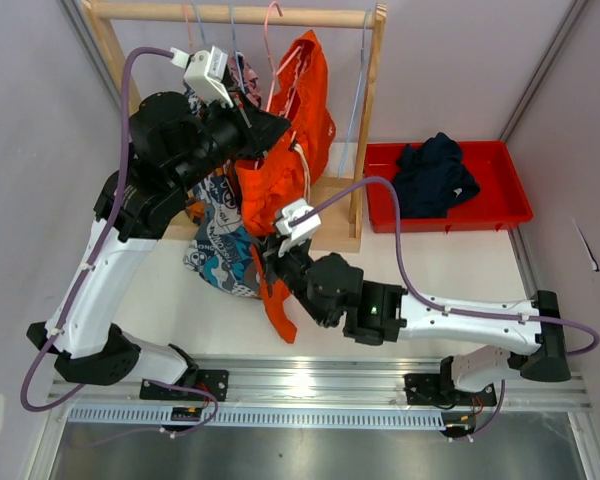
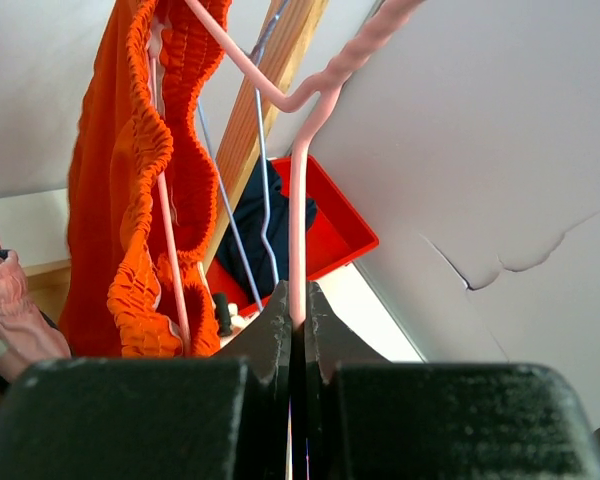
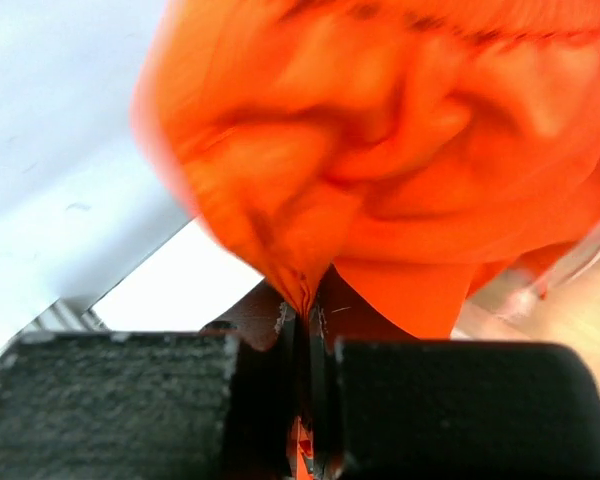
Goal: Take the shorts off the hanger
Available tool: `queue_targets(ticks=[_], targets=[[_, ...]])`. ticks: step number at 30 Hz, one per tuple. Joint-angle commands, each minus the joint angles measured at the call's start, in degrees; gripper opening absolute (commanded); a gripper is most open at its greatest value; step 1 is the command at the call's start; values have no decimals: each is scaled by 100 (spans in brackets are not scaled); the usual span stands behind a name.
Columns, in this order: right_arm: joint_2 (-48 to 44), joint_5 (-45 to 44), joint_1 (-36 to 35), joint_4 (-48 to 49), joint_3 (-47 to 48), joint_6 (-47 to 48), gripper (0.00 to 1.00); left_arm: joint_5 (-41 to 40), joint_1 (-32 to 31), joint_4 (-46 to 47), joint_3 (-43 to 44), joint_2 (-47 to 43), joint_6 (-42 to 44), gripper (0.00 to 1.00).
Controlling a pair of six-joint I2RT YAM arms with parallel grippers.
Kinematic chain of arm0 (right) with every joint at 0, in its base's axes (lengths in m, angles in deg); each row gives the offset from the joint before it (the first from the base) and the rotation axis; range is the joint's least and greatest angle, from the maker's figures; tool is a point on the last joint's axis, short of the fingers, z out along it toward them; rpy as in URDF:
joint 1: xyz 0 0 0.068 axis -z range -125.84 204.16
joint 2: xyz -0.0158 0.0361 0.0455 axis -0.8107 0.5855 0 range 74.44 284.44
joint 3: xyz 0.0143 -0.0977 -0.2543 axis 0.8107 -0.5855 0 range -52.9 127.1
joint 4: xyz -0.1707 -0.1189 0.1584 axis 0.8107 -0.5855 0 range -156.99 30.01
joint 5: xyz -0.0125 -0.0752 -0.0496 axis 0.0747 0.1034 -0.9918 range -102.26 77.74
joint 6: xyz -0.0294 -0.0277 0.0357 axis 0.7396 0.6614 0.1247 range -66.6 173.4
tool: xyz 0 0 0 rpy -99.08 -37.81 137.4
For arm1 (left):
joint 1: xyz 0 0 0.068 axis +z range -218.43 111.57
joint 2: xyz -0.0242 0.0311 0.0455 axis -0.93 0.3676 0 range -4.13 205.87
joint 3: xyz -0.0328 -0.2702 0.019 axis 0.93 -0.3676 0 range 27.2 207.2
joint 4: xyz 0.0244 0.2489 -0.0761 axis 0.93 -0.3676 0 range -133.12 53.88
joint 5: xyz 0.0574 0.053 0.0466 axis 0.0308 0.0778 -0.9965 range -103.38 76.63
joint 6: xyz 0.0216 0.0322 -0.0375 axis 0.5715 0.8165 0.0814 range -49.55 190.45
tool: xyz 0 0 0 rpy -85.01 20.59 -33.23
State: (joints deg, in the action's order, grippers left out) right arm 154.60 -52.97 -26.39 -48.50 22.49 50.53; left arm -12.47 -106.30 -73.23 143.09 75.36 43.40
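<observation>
The step in hand is stripping the orange shorts (image 1: 285, 170) off the pink hanger (image 2: 298, 200), which hangs on the rack (image 1: 230, 14) at twelve o'clock. The left claw (image 2: 298, 320) is pinched tight on the hanger's wire, and the right claw (image 3: 305, 320) is nipped on the shorts' hem. Next, I judge, the right arm should pull toward six o'clock so the waistband slips free.

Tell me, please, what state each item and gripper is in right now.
orange shorts: on the hanger, hem pinched by right gripper.
hanger: clamped by left gripper.
navy shorts: off, crumpled in tray.
print shorts: untouched, partly hidden.
left gripper: shut on hanger.
right gripper: shut on orange shorts.
</observation>
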Motion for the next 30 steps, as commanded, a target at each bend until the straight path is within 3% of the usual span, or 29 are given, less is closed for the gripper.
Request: queue_targets(ticks=[1,8,14,17,23,30], targets=[[-27,-656,-669,424,195,261,0,59,-19,651,21,-196,-29,0],[-10,-1913,-2321,539,-217,508,0,-696,16,731,327,32,454,0],[202,-2740,-3054,83,-490,-484,0,-715,368,379,961,550,420,0],[211,-2750,-3002,125,-622,-636,0,-470,368,309,847,428,280,0],[-105,-2391,-2299,591,-535,408,0,357,237,-402,-152,-256,129,0],[-878,-1774,-1025,522,-192,1263,0,743,-107,-1220,-1824,-1969,-11,0]])
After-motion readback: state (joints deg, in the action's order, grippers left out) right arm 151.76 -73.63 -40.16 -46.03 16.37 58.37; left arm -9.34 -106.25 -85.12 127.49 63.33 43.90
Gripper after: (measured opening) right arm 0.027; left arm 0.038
